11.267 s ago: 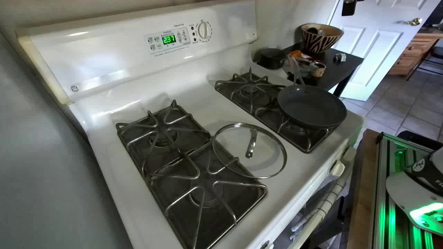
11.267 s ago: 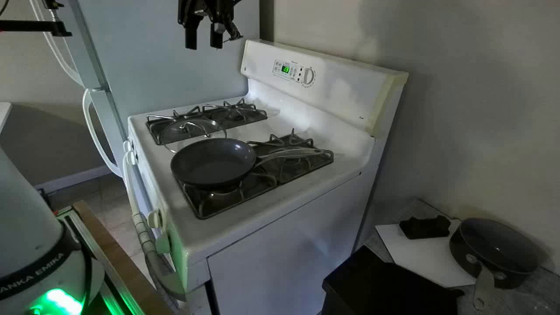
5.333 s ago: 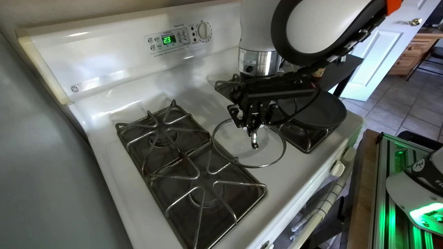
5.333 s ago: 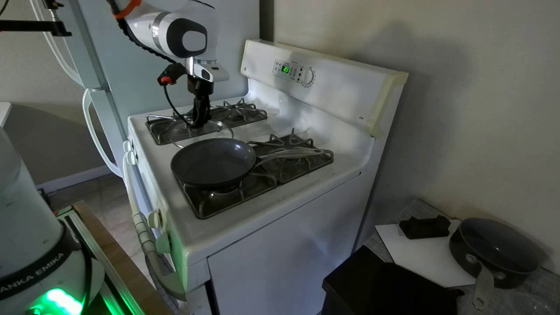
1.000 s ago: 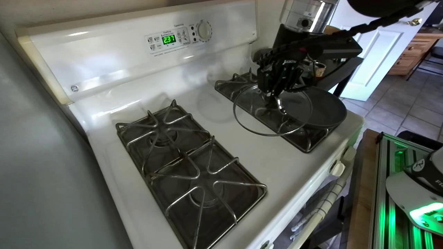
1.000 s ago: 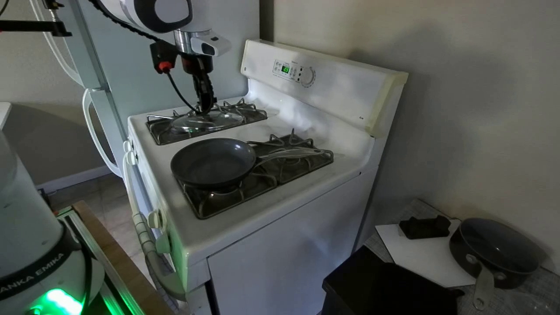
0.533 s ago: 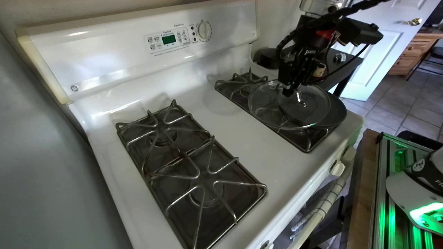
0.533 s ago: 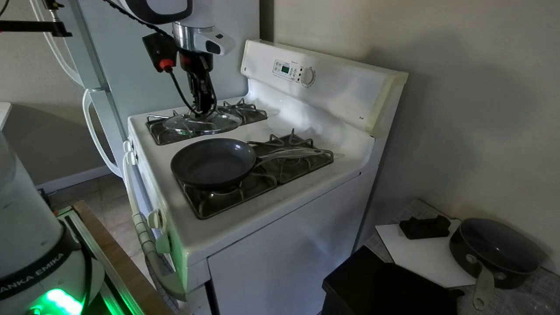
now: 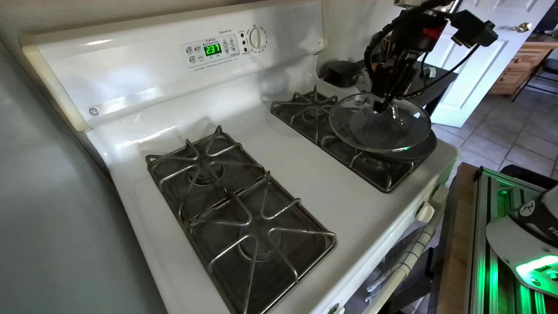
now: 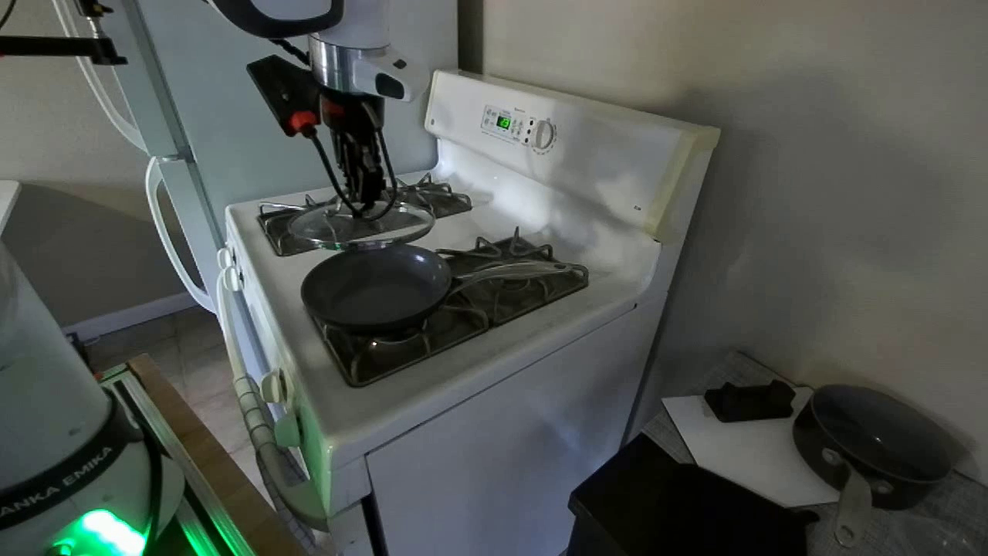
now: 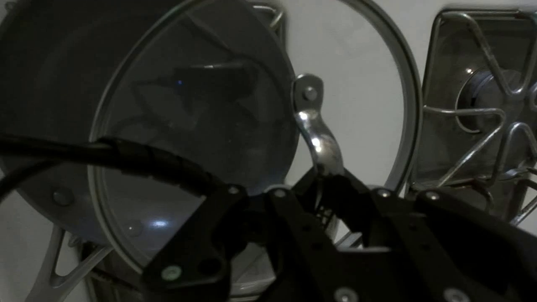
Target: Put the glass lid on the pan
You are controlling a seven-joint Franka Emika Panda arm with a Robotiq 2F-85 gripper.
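Note:
The glass lid [image 9: 357, 133] hangs in the air, roughly level, from its metal handle [image 11: 321, 140]. My gripper [image 11: 329, 181] is shut on that handle, with a fingertip on either side of it. The dark grey pan [image 10: 370, 289] rests on the front burner, its handle pointing to the stove's back panel. Seen from the wrist, the lid covers only part of the pan [image 11: 63, 105] and juts over the white stovetop. In an exterior view the lid [image 10: 320, 228] appears behind the pan and above its rim, apart from it.
A second grate pair [image 9: 244, 209] lies across the stovetop. The stove's back panel [image 9: 144, 65] rises behind the burners. A black pot [image 9: 342, 72] stands on a side table. A saucepan [image 10: 872, 440] and a black box [image 10: 687, 502] are beside the stove.
The lid lay on the stovetop earlier and was gripped by its handle and lifted. Over the last second my gripper has carried it towards the pan, so more of the pan lies beneath it.

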